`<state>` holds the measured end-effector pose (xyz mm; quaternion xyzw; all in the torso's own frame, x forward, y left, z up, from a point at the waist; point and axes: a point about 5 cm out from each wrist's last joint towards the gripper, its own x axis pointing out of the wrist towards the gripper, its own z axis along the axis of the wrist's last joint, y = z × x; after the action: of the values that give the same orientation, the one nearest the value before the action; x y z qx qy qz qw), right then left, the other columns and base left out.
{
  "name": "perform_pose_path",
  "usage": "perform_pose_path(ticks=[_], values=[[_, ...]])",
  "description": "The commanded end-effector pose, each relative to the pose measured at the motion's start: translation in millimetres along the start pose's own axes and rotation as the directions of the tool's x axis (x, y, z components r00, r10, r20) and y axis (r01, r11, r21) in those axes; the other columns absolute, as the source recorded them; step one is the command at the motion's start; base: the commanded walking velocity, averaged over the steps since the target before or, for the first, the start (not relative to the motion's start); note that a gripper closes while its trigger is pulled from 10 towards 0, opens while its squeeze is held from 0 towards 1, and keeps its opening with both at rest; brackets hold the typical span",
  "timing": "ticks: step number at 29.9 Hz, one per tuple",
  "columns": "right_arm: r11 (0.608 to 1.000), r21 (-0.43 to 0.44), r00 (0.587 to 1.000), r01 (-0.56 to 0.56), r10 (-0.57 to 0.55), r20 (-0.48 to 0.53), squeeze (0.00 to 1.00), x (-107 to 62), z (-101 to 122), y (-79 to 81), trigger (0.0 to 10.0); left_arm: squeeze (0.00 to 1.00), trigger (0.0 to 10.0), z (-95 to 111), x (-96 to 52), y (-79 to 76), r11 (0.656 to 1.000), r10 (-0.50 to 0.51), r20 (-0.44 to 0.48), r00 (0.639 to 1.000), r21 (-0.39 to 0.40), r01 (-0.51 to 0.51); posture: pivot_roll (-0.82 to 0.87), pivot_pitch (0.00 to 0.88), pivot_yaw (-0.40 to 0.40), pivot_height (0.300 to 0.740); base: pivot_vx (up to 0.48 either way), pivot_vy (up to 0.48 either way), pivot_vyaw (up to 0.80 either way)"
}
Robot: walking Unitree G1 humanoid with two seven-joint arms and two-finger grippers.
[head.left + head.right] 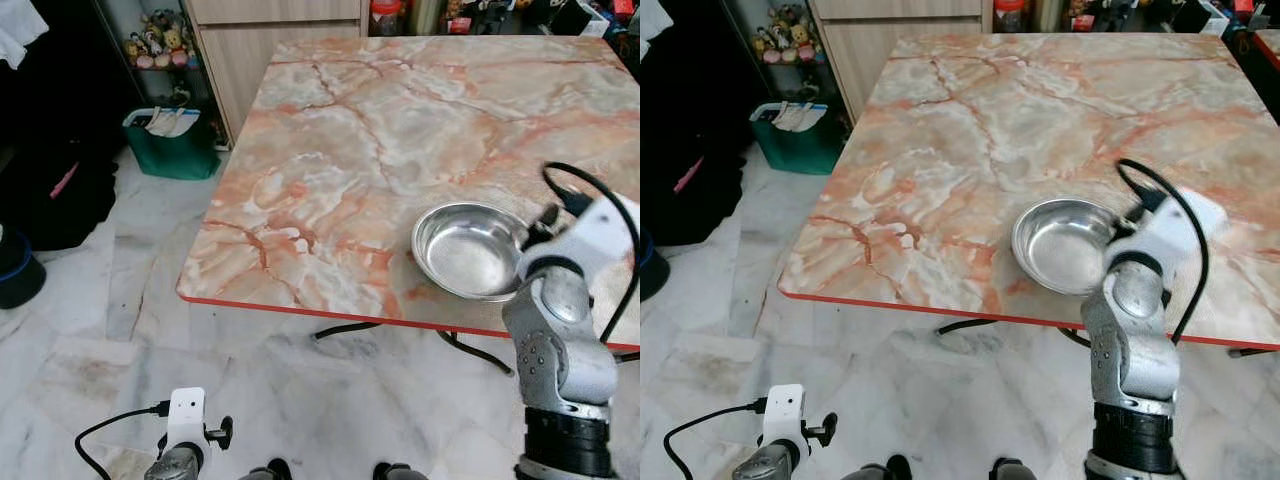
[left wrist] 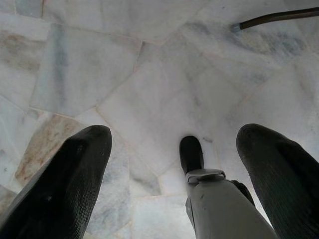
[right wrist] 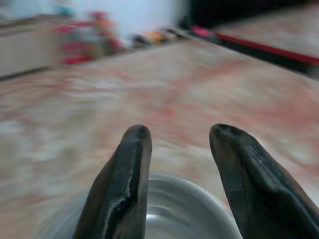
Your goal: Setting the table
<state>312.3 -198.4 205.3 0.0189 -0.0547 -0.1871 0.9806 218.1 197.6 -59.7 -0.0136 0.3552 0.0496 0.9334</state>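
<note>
Parted over one steel bowl point(image 3: 164, 209), right gripper point(image 3: 177, 144) holds nothing on the nearer marble table point(image 1: 400, 130).

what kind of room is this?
Likely a home dining area: a marble-patterned table holding a steel bowl, a wooden cabinet beside a shelf of small toys, and a marble floor.

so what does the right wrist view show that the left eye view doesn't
Right wrist view: the right gripper close up, its two black fingers apart, hovering above the bowl's near rim; blurred red clutter beyond the table.

Left eye view: the whole bowl near the table's front edge, the right arm over its rim, the left arm hanging low over the floor, a green bin and a shelf of toys.

Both: the bowl and marble tabletop.
</note>
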Motion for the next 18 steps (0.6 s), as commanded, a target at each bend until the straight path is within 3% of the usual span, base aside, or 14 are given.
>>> perform_pose_path(ticks=[1,6,10,16,18], values=[[0.992,-0.073,0.993,-0.108,0.111,0.046,0.00,-3.2,-2,11.7,10.0,0.00,10.0,-14,-3.9,4.8,1.000,0.010,-0.054,0.998,0.002,-0.010,-0.10,0.181,0.064,0.740,0.000,0.000,0.00],[0.980,-0.098,0.972,-0.173,0.186,0.143,0.00,-0.6,12,14.9,10.0,0.00,10.0,-14,-4.0,3.9,1.000,0.007,-0.056,0.998,0.004,-0.007,-0.10,0.182,0.062,0.740,0.000,0.000,0.00],[0.910,-0.230,0.906,-0.346,0.388,0.171,0.00,-6.6,11,31.1,10.0,0.00,10.0,-16,-4.5,3.7,1.000,0.008,-0.063,0.998,0.024,-0.006,-0.09,0.183,0.062,0.740,0.000,0.000,0.00],[0.903,-0.232,0.894,-0.361,0.406,0.188,0.00,-6.5,7,29.6,10.0,0.00,10.0,-17,-4.7,3.5,1.000,0.007,-0.064,0.998,0.019,-0.006,-0.09,0.183,0.062,0.740,0.000,0.000,0.00],[0.873,-0.236,0.855,-0.427,0.475,0.210,0.00,-7.5,11,31.7,10.0,0.00,10.0,-17,-4.8,3.3,1.000,0.006,-0.064,0.998,0.019,-0.005,-0.09,0.180,0.065,0.740,0.000,0.000,0.00]])
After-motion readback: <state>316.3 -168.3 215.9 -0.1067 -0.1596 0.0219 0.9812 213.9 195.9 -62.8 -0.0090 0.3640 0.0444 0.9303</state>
